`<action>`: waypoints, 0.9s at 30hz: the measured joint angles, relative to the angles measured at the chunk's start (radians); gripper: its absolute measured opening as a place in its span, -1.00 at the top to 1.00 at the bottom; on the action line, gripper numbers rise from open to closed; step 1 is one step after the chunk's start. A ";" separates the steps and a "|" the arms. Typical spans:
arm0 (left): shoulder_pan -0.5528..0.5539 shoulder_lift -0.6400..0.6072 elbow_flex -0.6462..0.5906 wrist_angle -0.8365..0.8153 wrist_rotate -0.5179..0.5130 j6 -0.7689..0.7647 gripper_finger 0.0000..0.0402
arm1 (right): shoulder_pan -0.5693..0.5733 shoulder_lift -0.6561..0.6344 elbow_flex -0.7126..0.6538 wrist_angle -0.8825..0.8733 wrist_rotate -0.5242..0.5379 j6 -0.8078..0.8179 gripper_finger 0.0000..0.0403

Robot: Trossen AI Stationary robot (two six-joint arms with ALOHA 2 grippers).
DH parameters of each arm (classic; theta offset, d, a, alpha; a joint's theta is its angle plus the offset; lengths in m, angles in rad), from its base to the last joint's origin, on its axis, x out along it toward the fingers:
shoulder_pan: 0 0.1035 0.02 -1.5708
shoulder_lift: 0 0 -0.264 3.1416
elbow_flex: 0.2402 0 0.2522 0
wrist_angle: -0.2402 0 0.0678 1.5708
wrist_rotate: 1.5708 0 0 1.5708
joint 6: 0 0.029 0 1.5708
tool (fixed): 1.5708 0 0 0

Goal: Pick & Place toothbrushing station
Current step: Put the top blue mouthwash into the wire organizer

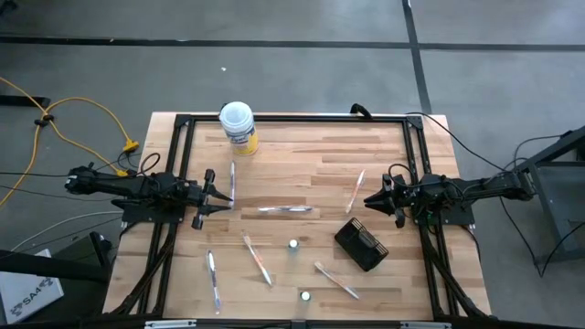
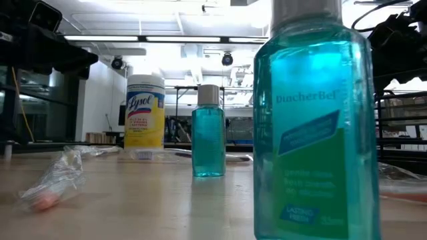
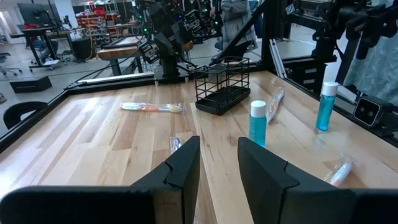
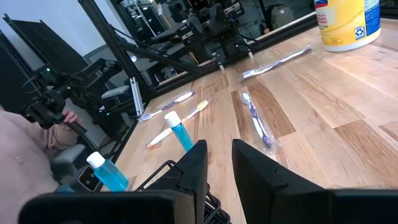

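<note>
The toothbrushing station (image 1: 361, 245) is a small black rectangular holder that rests flat on the wooden table at the near right. In the left wrist view (image 3: 222, 87) it shows as a black rack with thin upright bars. Its edge shows just under my right fingers in the right wrist view (image 4: 211, 208). It shows partly at the right edge of the low view. My right gripper (image 1: 377, 200) hovers just beyond its far side, open by a narrow gap (image 4: 219, 165) and empty. My left gripper (image 1: 212, 196) is open and empty (image 3: 219, 165) at the table's left.
A white-lidded, yellow-labelled canister (image 1: 238, 126) stands at the far left. Several wrapped toothbrushes (image 1: 285, 210) lie scattered over the table. Two small blue bottles (image 1: 292, 244) (image 1: 304, 295) stand near the front, close to the low camera (image 2: 313, 120). A black frame (image 1: 292, 119) edges the table.
</note>
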 joint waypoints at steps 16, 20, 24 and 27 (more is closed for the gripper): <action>0.000 0.000 0.000 -0.001 -0.001 0.000 0.49 | 0.000 0.000 0.000 0.018 0.006 0.065 0.67; 0.000 0.000 0.000 -0.001 -0.002 0.000 0.49 | 0.000 0.000 0.000 0.063 0.064 0.071 0.67; 0.000 0.000 0.000 -0.002 -0.002 0.000 0.49 | 0.000 0.000 0.000 0.131 0.108 0.105 0.67; 0.000 0.000 0.000 -0.002 -0.003 0.000 0.49 | 0.002 0.003 0.000 0.197 0.038 0.039 0.67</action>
